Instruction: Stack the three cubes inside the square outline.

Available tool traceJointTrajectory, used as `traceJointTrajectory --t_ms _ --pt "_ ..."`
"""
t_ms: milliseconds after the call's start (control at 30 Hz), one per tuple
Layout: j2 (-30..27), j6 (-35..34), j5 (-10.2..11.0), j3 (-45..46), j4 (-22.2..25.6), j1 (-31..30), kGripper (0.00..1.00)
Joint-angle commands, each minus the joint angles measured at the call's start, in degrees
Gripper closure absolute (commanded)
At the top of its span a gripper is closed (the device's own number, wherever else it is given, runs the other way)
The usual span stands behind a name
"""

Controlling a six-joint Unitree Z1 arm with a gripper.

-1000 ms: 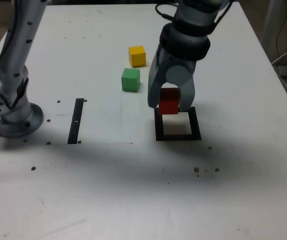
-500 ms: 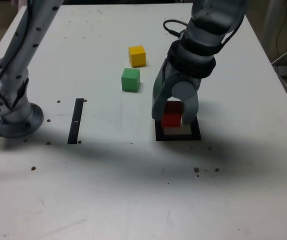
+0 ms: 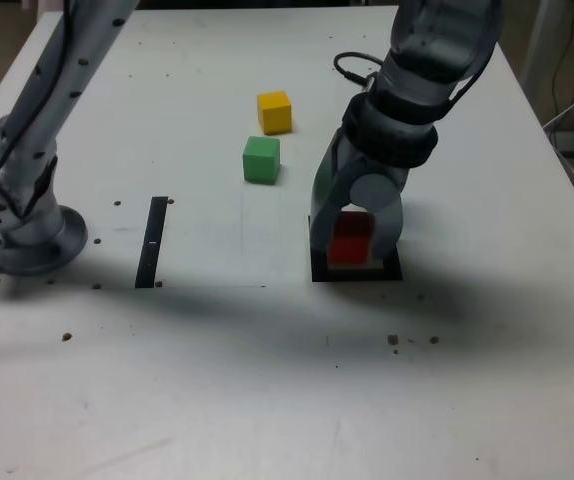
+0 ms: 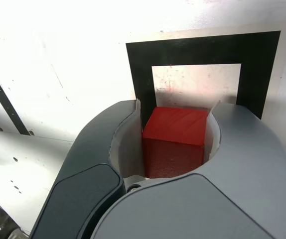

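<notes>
Red cube point(image 3: 349, 240) inside clamped gripper point(image 3: 351, 250)

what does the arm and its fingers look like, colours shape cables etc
The arm is glossy silver-grey with a black ribbed collar at the wrist and a thin black cable looping beside it. Its round grey base is bolted to the table. The gripper has two broad, curved dark grey fingers with pale inner liners.

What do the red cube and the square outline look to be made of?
Red cube: matte, faint grain-like streaks on its top face, so possibly painted wood; foam or plastic can't be ruled out.

Square outline: flat black border on a thin pale sheet lying flush with the table, probably printed paper or card.
</notes>
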Motion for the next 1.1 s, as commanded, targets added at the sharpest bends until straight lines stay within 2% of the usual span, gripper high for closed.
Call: traceJointTrajectory --t_ms 0,67,133,300,367,900,1067 --pt "0.5 0.3 0.0 -0.3 -0.3 0.0 0.67" --pt "0.6 0.5 0.1 -0.3 -0.6 0.1 0.66" --pt "0.7 0.7 0.1 -0.2 -0.9 0.2 0.59" --pt "0.8 1.4 0.1 0.2 -2.1 0.4 0.16" --pt "0.8 1.6 0.1 0.3 -2.3 0.4 0.06" --pt "-0.5 1.6 0.5 2.2 -2.4 1.0 0.01" --pt "-2.5 1.2 2.2 2.6 -2.4 1.0 0.01"
